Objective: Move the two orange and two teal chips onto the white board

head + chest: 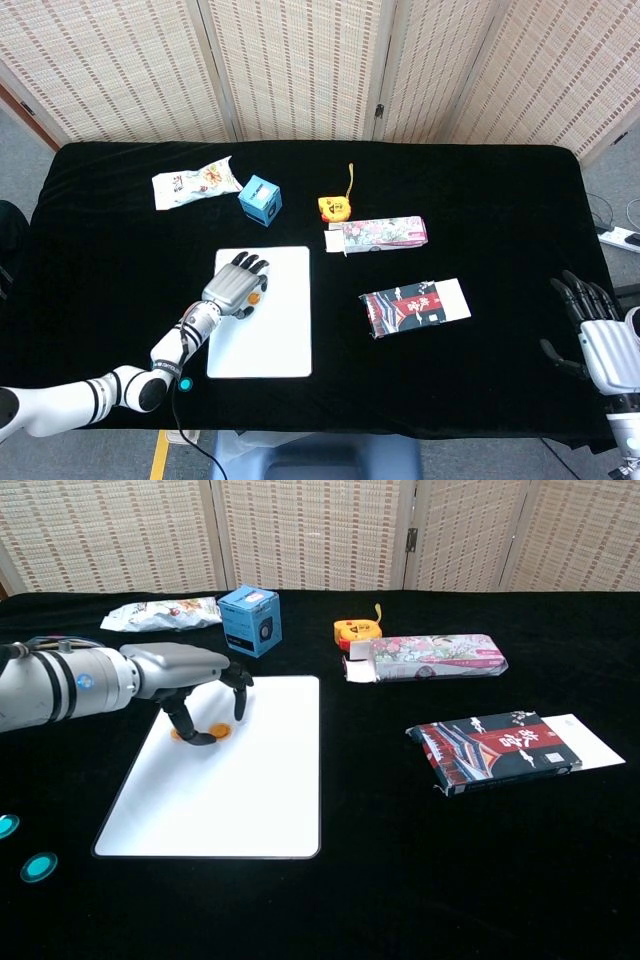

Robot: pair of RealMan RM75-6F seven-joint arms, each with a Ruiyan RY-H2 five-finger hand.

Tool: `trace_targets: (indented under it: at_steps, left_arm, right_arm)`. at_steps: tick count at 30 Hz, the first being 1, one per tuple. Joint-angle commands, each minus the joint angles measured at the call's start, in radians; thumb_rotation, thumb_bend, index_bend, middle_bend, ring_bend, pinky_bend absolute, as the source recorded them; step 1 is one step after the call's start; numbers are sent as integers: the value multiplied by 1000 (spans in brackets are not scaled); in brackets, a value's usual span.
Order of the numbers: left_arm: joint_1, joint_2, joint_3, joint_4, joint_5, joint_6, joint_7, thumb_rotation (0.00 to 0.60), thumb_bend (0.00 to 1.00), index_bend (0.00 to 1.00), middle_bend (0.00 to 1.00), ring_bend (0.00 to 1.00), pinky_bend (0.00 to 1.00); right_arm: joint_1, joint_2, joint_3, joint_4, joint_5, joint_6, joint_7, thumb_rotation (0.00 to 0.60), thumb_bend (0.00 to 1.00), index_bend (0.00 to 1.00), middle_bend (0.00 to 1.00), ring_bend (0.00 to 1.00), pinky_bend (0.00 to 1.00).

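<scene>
The left hand (200, 685) is held over the top left part of the white board (240, 790) with its fingers curled down and apart, nothing clamped in them; two orange chips (215, 730) are seen lying on the board just beneath the fingertips. Two teal chips (38, 866) are left on the black table (400, 880) off the board's near left corner. The right hand (600, 335) is held at the table's right edge, well apart from everything, fingers spread and empty.
</scene>
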Motion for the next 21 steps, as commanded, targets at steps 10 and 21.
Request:
trace_targets:
  at_steps: [10,21]
  left_arm:
    - [169,186,59,-141,206,192,-198,600,381,409,128,0,0]
    - [337,218,183,-114,307,326,-244,600,382,431,128,0,0]
  right_arm:
    - [2,3,4,-4,-5,2,-1,600,360,0,17,0,0]
    - [16,-7,4,-2,-20,-8,-3,600,360,0,17,0,0]
